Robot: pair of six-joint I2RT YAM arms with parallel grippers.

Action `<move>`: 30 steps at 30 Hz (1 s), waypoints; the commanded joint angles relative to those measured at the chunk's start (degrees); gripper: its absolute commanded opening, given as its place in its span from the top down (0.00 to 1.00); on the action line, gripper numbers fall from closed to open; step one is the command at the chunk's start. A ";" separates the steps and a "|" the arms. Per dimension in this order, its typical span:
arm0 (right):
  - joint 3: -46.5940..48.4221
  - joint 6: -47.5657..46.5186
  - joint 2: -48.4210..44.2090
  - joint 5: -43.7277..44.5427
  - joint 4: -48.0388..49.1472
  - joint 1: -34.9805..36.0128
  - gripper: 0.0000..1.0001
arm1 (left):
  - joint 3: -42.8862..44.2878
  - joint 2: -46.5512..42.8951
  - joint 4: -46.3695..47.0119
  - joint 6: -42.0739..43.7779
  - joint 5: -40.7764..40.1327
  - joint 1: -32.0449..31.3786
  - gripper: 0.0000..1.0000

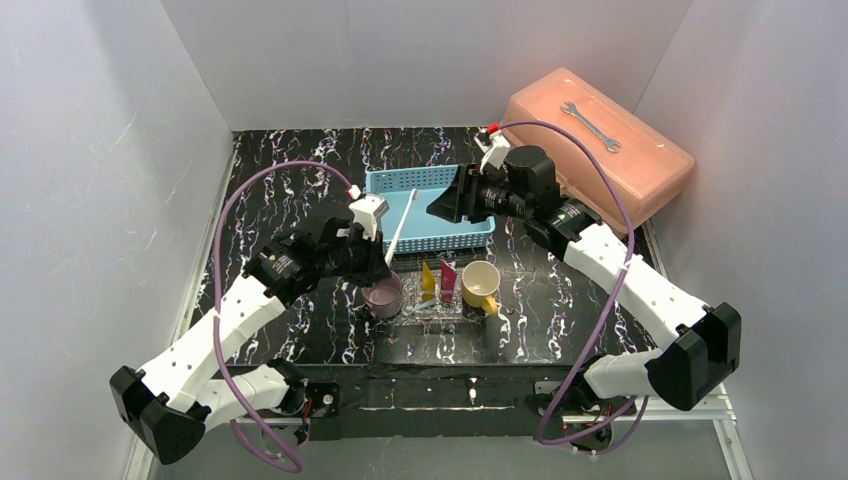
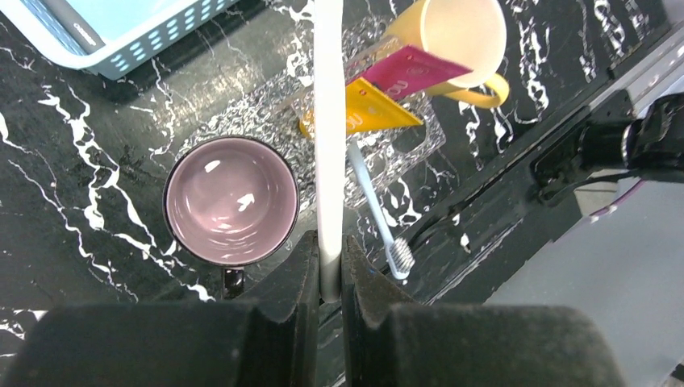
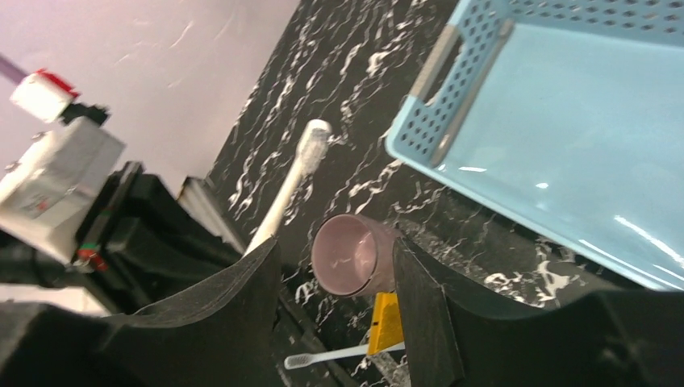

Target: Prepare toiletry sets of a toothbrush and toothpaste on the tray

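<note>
— Looked at the tray first?

— Did. Saw the yellow tube and the pink tube side by side at one end of it, just beside the yellow cup. Noted a pale-blue toothbrush lying there too, with its bristle head poking past the edge toward the table.

— And off the tray?

— Found the white toothbrush up in the air, pinched by its handle in the left claw, clenched tight on it. Saw it tilted, passing between the purple cup and the tray, with the bristles up over the inside of the blue basket.

— Checked the right claw?

— Saw it spread wide with nothing between the fingers, hanging at the basket's right end.

— Anything further out?

— Noticed a pink box at the far right corner, with a wrench lying on its lid.
</note>
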 commanded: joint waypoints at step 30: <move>2.29 11.27 1.91 -21.39 4.31 -2.93 0.37 | 2.29 -4.46 -8.75 15.61 -6.29 -10.97 1.00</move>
